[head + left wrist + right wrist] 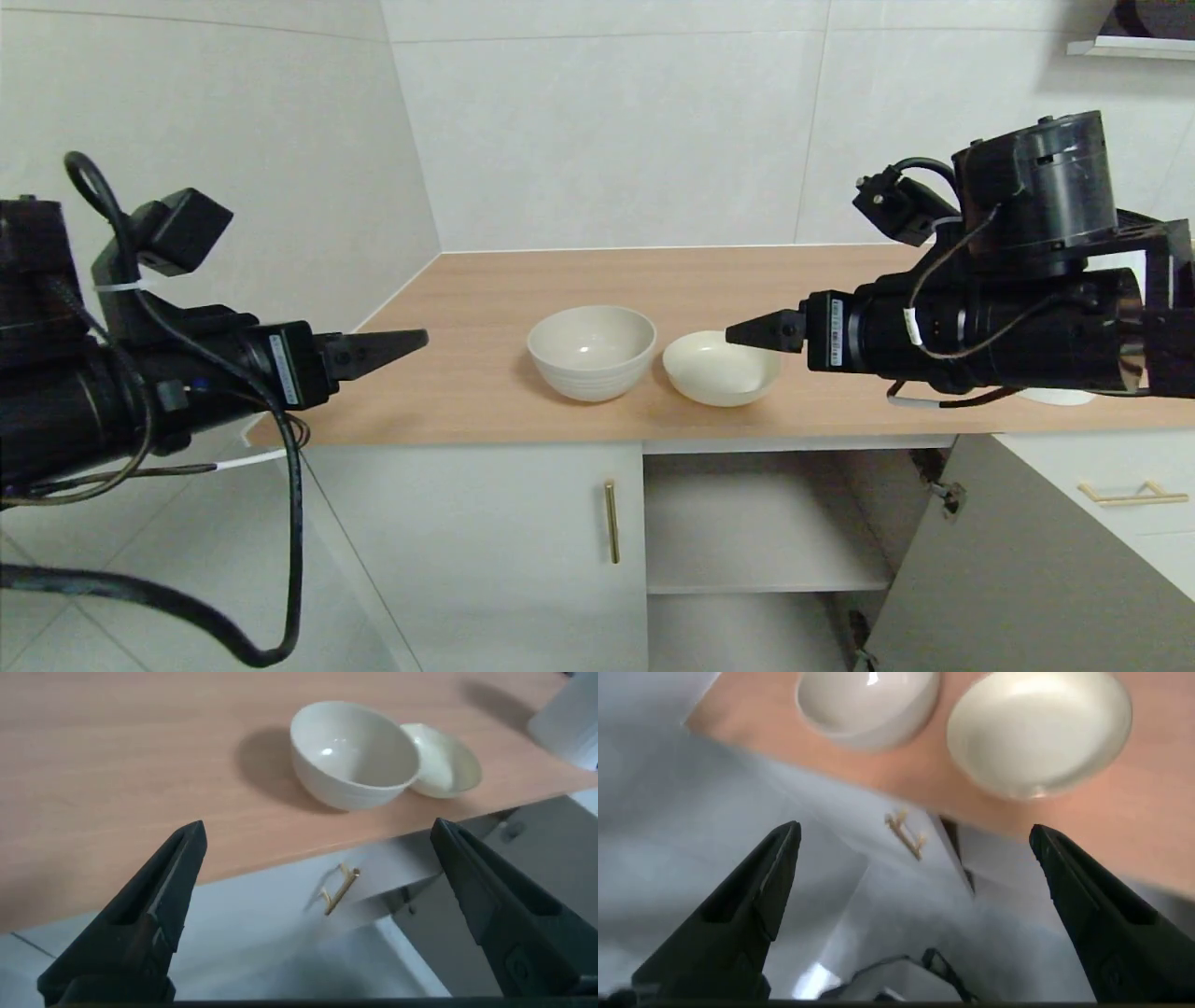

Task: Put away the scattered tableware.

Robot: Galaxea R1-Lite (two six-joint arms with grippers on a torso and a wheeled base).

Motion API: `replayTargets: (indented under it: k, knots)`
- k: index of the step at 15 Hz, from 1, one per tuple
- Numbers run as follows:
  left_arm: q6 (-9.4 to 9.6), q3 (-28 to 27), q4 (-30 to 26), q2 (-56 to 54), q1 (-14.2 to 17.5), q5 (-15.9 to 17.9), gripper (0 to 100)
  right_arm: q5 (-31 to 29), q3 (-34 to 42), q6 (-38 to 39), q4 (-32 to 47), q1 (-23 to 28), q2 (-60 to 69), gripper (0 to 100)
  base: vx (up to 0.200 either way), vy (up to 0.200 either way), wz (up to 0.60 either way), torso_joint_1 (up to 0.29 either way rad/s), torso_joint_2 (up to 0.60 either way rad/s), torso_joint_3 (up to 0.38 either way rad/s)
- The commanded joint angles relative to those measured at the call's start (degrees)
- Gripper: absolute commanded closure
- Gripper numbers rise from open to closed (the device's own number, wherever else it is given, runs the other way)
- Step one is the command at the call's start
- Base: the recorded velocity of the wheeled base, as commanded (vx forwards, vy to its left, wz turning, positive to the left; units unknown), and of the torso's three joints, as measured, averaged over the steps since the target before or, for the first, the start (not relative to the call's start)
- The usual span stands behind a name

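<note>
Deep bowl [591, 350] and shallow bowl [721, 367] sit side by side near front edge of counter [485, 280], nothing in either. I judge nothing put away yet. Open cabinet [766, 523] waits below. My left gripper [415, 338] and right gripper [738, 333] hover, fingers spread, holding nothing.

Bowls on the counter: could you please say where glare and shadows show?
Head view: glint inside the deeper bowl, the shallow bowl softly lit. Left wrist view: same glint, soft shadow on the counter beside it. Right wrist view: glint at its rim.
</note>
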State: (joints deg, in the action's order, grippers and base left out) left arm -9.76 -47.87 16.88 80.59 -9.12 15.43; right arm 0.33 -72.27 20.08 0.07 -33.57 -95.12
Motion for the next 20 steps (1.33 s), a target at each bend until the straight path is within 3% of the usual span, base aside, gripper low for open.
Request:
replayTargets:
  k: [1, 3, 5, 6, 7, 11, 12, 13, 14, 15, 16, 20]
  knots:
    - [-0.25, -2.1, -0.8, 5.4, 0.0, -0.1, 0, -0.9, -1.9, 0.1, 0.0, 2.1, -4.5, 0, 0.000, 0.000, 0.00, 0.000, 0.00, 0.000]
    - [-1.84, -3.2, -1.0, 8.1, 0.0, -0.3, 0, -3.1, -2.4, 0.1, -0.2, 2.4, -6.0, 0, 0.000, 0.000, 0.00, 0.000, 0.00, 0.000]
    - [-7.46, -6.3, -2.8, 9.6, -0.4, -0.4, 0, -6.3, -3.3, 0.2, -0.2, 2.4, -7.4, 0, 0.000, 0.000, 0.00, 0.000, 0.00, 0.000]
    - [-12.12, -9.0, -4.8, 10.5, -1.0, -0.4, 0, -8.0, -3.8, 0.3, -1.0, 2.4, -8.3, 0, 0.000, 0.000, 0.00, 0.000, 0.00, 0.000]
    - [-15.46, -10.8, -5.9, 11.1, -1.5, -0.4, 0, -8.3, -4.0, 0.7, -2.0, 2.4, -8.9, 0, 0.000, 0.000, 0.00, 0.000, 0.00, 0.000]
    - [-25.74, -15.4, -6.2, 14.9, -4.9, -0.6, 0, -8.3, -3.6, 2.1, -5.3, 2.4, -9.6, 0, 0.000, 0.000, 0.00, 0.000, 0.00, 0.000]
    - [-26.18, -15.8, -6.0, 16.3, -6.0, -1.2, 0, -8.3, -3.6, 2.1, -5.5, 2.5, -9.6, 0, 0.000, 0.000, 0.00, 0.000, 0.00, 0.000]
    - [-26.18, -16.4, -5.8, 18.2, -7.1, -3.1, 0, -8.3, -3.6, 2.0, -5.4, 2.5, -9.6, 0, 0.000, 0.000, 0.00, 0.000, 0.00, 0.000]
    - [-26.18, -17.6, -5.8, 20.5, -8.1, -7.2, 0, -8.4, -3.7, 2.0, -5.5, 2.5, -9.7, 0, 0.000, 0.000, 0.00, 0.000, 0.00, 0.000]
    - [-26.18, -18.0, -5.8, 21.0, -8.4, -8.0, 0, -8.4, -3.7, 2.0, -5.4, 2.5, -9.7, 0, 0.000, 0.000, 0.00, 0.000, 0.00, 0.000]
    - [-26.27, -19.5, -5.6, 24.3, -9.3, -12.8, 0, -8.4, -3.8, 2.0, -5.4, 2.6, -9.9, 0, 0.000, 0.000, 0.00, 0.000, 0.00, 0.000]
    - [-26.89, -19.6, -3.4, 27.0, -10.1, -13.2, 0, -8.5, -3.8, 2.0, -5.5, 3.0, -10.0, 0, 0.000, 0.000, 0.00, 0.000, 0.00, 0.000]
